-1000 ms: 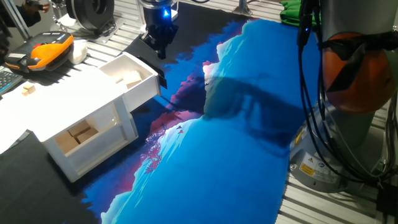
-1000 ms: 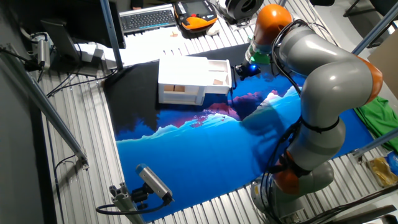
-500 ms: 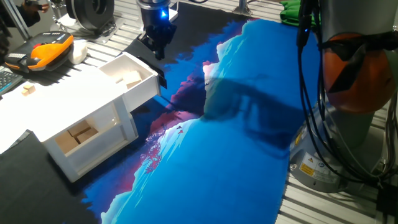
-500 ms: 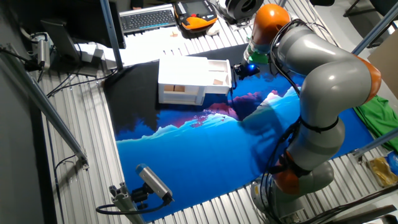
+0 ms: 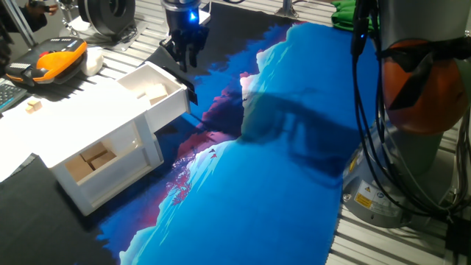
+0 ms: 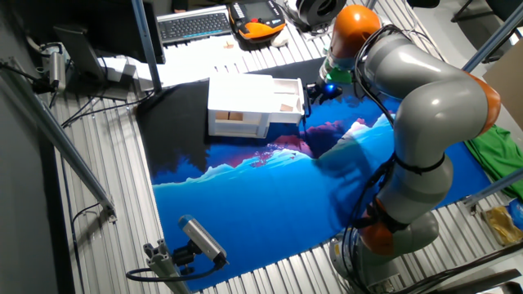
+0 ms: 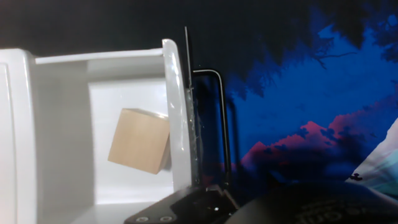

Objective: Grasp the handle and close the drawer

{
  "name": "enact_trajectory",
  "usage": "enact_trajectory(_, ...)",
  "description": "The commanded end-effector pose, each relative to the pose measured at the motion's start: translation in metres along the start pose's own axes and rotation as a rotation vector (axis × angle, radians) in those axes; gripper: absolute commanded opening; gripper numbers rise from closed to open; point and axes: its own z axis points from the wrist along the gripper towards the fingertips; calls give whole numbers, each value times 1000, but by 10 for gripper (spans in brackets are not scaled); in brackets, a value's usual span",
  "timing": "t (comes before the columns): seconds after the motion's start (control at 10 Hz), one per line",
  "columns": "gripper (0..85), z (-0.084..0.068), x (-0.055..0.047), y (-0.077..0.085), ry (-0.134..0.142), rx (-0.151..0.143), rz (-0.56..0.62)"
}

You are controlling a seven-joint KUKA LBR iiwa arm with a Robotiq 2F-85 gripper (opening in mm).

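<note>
The white drawer [image 5: 151,92] stands pulled out of the white cabinet [image 5: 66,129], with a wooden block [image 7: 140,142] inside it. The slim black handle [image 5: 193,94] is on the drawer front and shows as a thin bar in the hand view [image 7: 221,124]. My gripper [image 5: 184,60] hovers above and behind the handle with its fingers spread, holding nothing. In the other fixed view the gripper [image 6: 315,91] is just right of the drawer [image 6: 286,95]. One finger base [image 7: 186,208] shows at the bottom of the hand view.
The cabinet's lower compartment holds a wooden block [image 5: 96,157]. An orange and black device [image 5: 55,62] lies behind the cabinet. A blue and black printed mat [image 5: 280,169] covers the table. The arm's base [image 5: 412,147] stands at the right.
The gripper has stayed in place near the handle, and its fingers have spread apart. The drawer has not moved.
</note>
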Motion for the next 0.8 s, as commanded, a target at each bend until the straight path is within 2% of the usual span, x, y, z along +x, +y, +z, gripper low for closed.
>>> enact_trajectory(0.0, 170, 0, -1, 0, 1, -3, -5)
enact_trajectory(0.7, 170, 0, -3, 3, 20, 0, -11)
